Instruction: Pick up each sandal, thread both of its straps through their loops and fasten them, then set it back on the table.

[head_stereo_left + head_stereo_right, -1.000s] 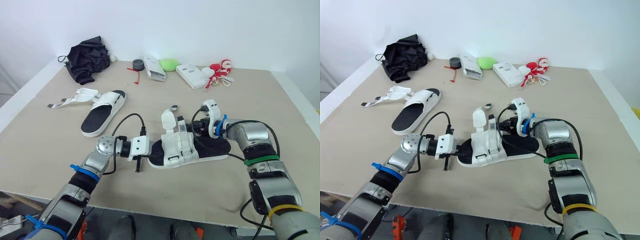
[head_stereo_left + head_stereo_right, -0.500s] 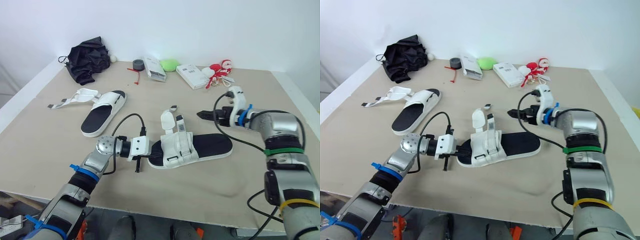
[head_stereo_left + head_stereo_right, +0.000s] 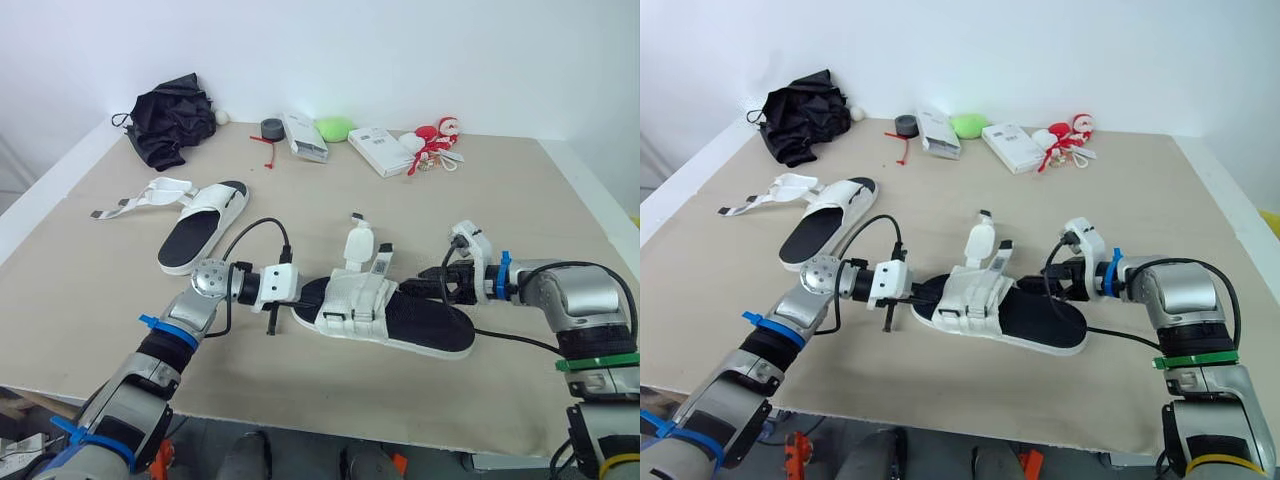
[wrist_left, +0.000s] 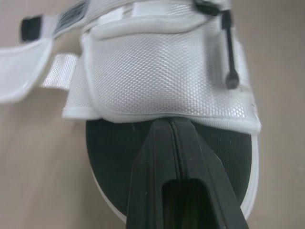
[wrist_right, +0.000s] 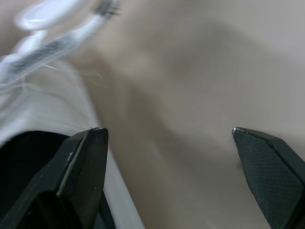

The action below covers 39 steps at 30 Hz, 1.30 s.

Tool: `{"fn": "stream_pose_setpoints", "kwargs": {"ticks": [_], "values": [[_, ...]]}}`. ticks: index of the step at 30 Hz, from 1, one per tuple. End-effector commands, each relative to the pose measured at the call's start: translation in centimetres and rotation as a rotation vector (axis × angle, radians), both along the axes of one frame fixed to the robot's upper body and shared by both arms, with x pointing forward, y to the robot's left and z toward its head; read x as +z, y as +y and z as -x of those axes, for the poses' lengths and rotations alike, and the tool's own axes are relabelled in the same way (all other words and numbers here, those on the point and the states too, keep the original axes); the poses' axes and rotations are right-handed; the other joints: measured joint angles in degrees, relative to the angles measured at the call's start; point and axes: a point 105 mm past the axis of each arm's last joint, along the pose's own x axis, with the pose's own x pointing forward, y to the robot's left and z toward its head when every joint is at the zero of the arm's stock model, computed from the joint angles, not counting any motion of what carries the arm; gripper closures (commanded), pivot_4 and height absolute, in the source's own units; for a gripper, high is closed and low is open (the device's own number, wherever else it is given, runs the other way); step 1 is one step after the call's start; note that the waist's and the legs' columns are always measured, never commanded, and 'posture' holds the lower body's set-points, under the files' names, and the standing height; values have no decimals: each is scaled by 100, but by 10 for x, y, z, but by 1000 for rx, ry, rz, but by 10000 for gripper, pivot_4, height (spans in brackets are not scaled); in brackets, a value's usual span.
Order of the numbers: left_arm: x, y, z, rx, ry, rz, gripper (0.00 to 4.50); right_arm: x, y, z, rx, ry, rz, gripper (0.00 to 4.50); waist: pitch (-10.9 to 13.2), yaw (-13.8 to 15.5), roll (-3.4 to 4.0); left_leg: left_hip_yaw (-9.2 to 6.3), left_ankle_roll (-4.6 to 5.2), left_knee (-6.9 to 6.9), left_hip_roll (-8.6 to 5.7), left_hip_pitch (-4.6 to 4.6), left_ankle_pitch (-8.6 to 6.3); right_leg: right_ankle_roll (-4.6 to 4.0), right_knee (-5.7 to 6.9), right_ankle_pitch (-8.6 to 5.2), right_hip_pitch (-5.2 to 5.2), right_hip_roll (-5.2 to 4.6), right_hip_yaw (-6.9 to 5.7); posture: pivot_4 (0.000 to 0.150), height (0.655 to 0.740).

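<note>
Left of centre, the far sandal lies flat on the counter, its straps trailing loose toward the left edge. Below it, the left fingers are pressed together, their tips over the black footbed at the toe end of the near sandal. That sandal lies on the counter at lower centre, its two white straps sticking up unfastened. Further right, the right fingers are spread wide beside the sole's heel-side edge, gripping nothing
</note>
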Motion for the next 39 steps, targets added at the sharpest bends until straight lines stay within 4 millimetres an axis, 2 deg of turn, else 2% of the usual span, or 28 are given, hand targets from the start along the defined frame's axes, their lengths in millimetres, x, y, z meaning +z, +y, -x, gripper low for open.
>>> {"fn": "stream_pose_setpoints", "kwargs": {"ticks": [1, 3, 7, 10, 13, 16, 20, 26, 34, 39], "values": [[-32, 14, 4, 22, 81, -134, 45000, 18, -3, -17, -53, -79, -17, 440, 4, -3, -2, 0, 0, 1, 2, 0, 0, 0, 0, 0, -1, 1, 0, 1500, 7380], [-32, 12, 6, 12, 79, -133, 45000, 45, -5, -33, -97, -133, -95, 440, 6, -6, -3, 1, 0, 2, 3, 0, 1, 1, 0, 1, -2, 3, 0, 1500, 7380], [-32, 11, 9, -4, 75, -135, 45000, 103, 5, -44, -70, -192, -297, 440, 36, -19, 22, 10, -2, 6, -4, -6, 8, 8, 0, 18, -20, 0, 17, 1500, 7380], [-33, 12, 10, -9, 75, -139, 45000, 122, 19, -45, -20, -186, -373, 440, 37, -17, 15, 5, -5, 4, 0, -5, 4, -13, 2, 28, -17, 8, 21, 1500, 7380], [-33, 11, 10, -13, 74, -143, 45000, 120, 34, -46, 24, -152, -358, 440, 37, -17, 13, 4, -2, -6, 0, -9, 0, -17, 4, 21, -23, 13, 24, 1500, 7380], [-34, 10, 11, -17, 74, -142, 45000, 102, 45, -53, 22, -101, -295, 440, 37, -18, 14, 4, -2, -5, 1, -9, -1, -18, 9, 21, -24, 14, 24, 1500, 7380], [-34, 8, 12, -18, 74, -138, 45000, 87, 51, -57, 26, -43, -262, 440, 37, -17, 14, 6, -2, -2, 0, -9, 0, -18, 13, 21, -26, 13, 26, 1500, 7380], [-38, 9, 14, -11, 80, -138, 45000, 76, 61, -54, 81, 8, -240, 440, 36, -17, 15, 6, -2, -3, 0, -10, -1, -15, 16, 20, -27, 15, 25, 1500, 7380], [-40, 9, 15, -1, 85, -132, 45000, 68, 86, -57, 134, 37, -251, 440, 36, -16, 15, 4, -2, 2, 0, -9, 0, -15, 26, 20, -27, 16, 25, 1500, 7380], [-41, 9, 17, 4, 87, -128, 45000, 72, 103, -68, 127, 12, -300, 440, 36, -19, 16, 3, -2, 2, 0, -8, -1, -14, 28, 19, -27, 16, 24, 1500, 7380]]}}
